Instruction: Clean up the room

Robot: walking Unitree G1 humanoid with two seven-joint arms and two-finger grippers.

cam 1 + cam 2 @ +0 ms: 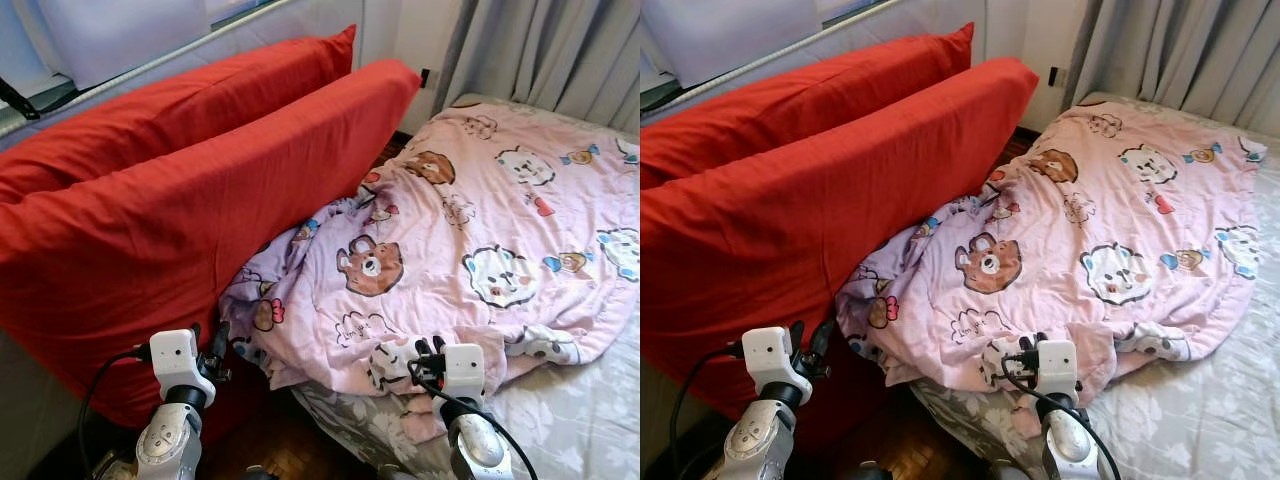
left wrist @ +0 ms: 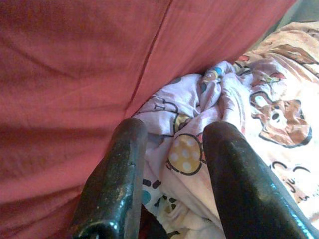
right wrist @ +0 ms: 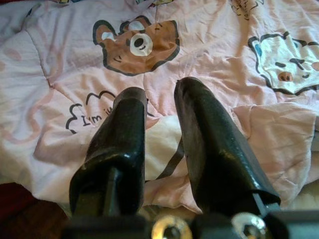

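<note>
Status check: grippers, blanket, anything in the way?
Left gripper open at the blanket's bunched edge. Right gripper open, low over its near hem. Blanket crumpled on the bed. Red cushions lean against its left side.

1. Grey curtains (image 1: 560,50) hang at the back.
2. The wall (image 1: 400,30) is white with a dark socket (image 1: 425,77).
3. The floor (image 1: 270,440) is dark wood.
4. Daylight comes in.
</note>
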